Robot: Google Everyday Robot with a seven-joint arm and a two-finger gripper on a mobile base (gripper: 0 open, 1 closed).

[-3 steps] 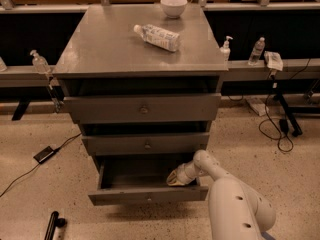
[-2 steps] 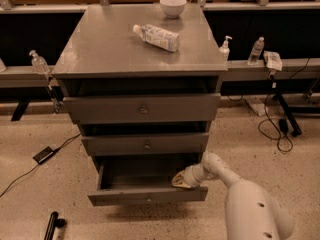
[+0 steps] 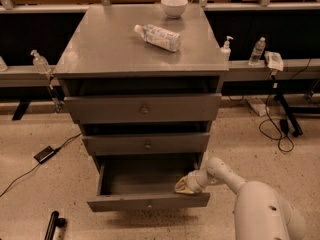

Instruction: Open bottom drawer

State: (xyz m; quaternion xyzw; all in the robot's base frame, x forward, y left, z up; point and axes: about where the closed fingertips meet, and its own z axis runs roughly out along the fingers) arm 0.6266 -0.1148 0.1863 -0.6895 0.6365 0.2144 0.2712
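Observation:
The grey cabinet [image 3: 140,54] has three drawers. The bottom drawer [image 3: 148,202], with the slimmest front and a small round knob [image 3: 149,203], stands pulled out, and its plain grey inside [image 3: 140,176] shows. My gripper [image 3: 184,186] is at the drawer's right end, just behind the front panel, inside the open box. My white arm [image 3: 235,184] reaches to it from the lower right. The mid drawer [image 3: 147,144] and the top drawer [image 3: 144,108] stand partly open.
A plastic bottle [image 3: 158,37] lies on the cabinet top, with a white bowl [image 3: 174,6] at its back edge. Small bottles [image 3: 226,48] stand on the ledges at both sides. Cables [image 3: 276,129] and a black box [image 3: 45,154] lie on the speckled floor.
The gripper has shifted slightly forward and right along the drawer's front, and the arm has drawn back toward the lower right. The drawer stays pulled out.

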